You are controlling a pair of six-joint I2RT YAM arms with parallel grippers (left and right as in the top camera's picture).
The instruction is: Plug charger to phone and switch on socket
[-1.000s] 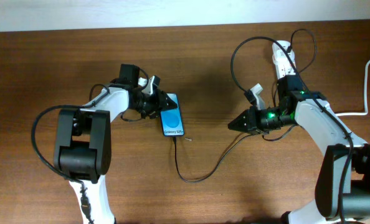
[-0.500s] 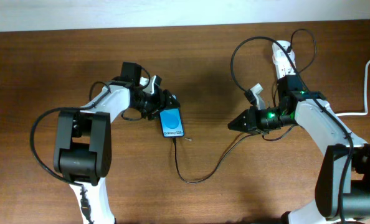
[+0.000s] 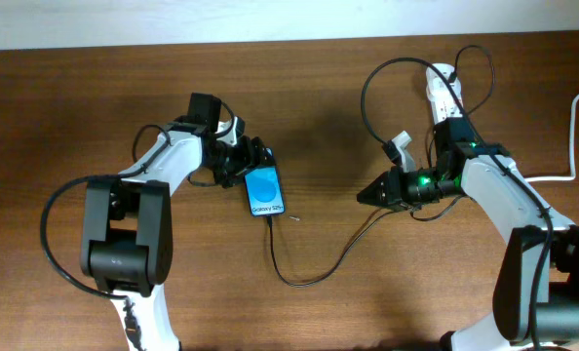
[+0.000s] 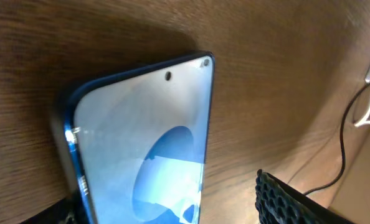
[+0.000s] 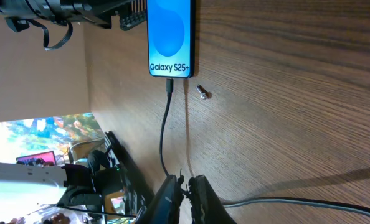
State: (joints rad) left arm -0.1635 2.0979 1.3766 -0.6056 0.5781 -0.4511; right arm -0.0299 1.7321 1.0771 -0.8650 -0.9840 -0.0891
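The phone lies flat on the wooden table, its blue screen lit. In the right wrist view the phone shows "Galaxy S25+". The charger, a thin black cable, is plugged into the phone's bottom edge, curves right and loops up to the white socket at the back. My left gripper is open at the phone's top end, and the phone lies between its fingers with a gap on the right. My right gripper is shut, with its tips well above the table beside the cable.
A small metal bit lies on the table just right of the phone's bottom edge. A thick white cord runs along the right edge of the table. The left arm's body shows in the right wrist view.
My left gripper has opened and let go of the phone's top end. The phone has shifted slightly left. The right arm has not moved.
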